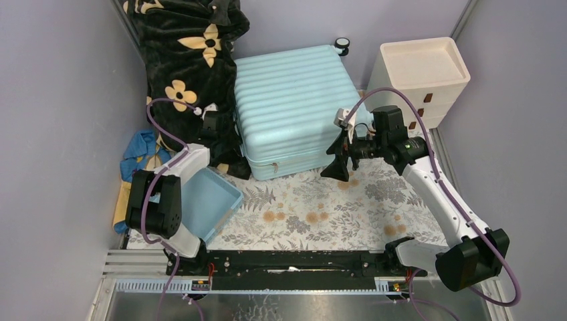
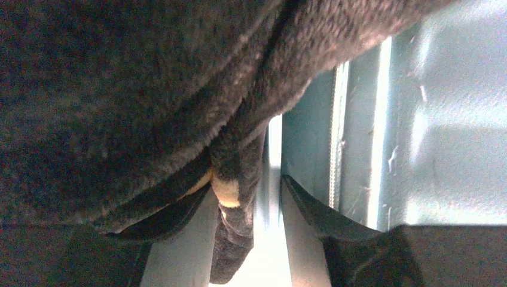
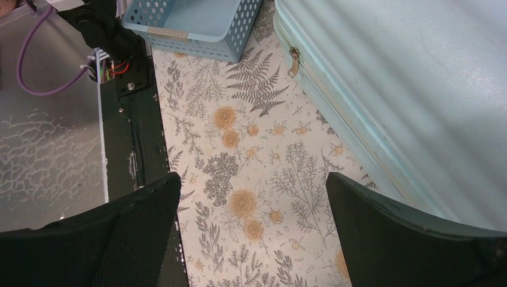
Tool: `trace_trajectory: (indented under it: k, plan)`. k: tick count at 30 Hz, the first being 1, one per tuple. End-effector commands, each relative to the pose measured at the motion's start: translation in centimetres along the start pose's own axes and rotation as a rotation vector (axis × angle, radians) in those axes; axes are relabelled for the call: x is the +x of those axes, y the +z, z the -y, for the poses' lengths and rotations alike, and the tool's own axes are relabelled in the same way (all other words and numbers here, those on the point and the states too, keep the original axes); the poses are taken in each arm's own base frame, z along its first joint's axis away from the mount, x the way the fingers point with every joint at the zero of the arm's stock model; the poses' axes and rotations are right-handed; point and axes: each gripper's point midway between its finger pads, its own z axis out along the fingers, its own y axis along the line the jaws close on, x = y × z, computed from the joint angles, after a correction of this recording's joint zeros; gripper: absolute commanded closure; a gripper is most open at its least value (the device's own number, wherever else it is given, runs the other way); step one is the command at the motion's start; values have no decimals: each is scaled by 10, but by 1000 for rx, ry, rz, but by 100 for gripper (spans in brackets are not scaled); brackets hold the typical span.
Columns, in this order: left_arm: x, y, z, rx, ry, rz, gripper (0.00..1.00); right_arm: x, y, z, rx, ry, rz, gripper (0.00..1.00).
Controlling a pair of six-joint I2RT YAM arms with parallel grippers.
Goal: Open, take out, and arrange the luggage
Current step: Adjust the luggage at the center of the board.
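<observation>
Cloth (image 1: 137, 152): blue, bunched by the left wall, beside the blanket.
Left gripper (image 1: 215, 126): pushed in where the blanket meets the luggage's left side. In the wrist view its 2 fingers (image 2: 311, 206) stand apart. A fold of blanket hangs between them, with light showing beside the fold, so the grip is released, not clamped.
Blanket (image 1: 190, 53): black fleece with cream flowers, heaped from the far-left corner down along the luggage's left side and touching it.
Basket (image 1: 207, 197): pale blue and perforated, on the near left. Its far corner is near the luggage's near-left corner, and the left arm crosses over its left edge.
Luggage (image 1: 294, 100): pale aqua, lying flat at the far centre with its ribbed shell up and its lid closed, between the blanket and the drawers. 1 wheel (image 1: 342, 44) shows at the far-right corner. A zip pull (image 3: 293, 61) hangs on the near side.
Mat (image 1: 314, 210): floral print, under the luggage and running toward the arm bases.
Right gripper (image 1: 336, 164): over the mat at the luggage's near-right corner. The fingers are spread wide with nothing held (one finger is just beside the shell; contact cannot be told).
Drawers (image 1: 418, 73): cream unit at the far right, near the luggage but apart from it.
</observation>
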Motion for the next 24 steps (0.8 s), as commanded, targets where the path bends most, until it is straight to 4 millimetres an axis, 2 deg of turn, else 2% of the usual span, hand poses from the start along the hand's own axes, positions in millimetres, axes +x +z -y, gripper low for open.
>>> trace_trajectory:
  k: [1,5,8,11,13,17,24]
  plan:
    - [-25,1,13,5,14,55,50,-7,-2,-7,-26,-29,45,0]
    - [-27,-15,30,68,13,29,50,-7,-2,-6,-28,-26,46,0]
    - [-29,-34,31,98,19,72,50,-7,-2,-7,-34,-28,50,0]
    - [-33,-40,28,96,29,112,50,-6,0,-6,-47,-18,52,0]
    - [-35,-36,29,95,32,102,56,-8,1,-6,-51,-15,56,0]
    - [-38,-27,43,140,29,84,72,-7,-1,-7,-46,-19,57,0]
    - [-27,3,28,75,47,30,73,-3,-2,-8,-46,-17,53,0]
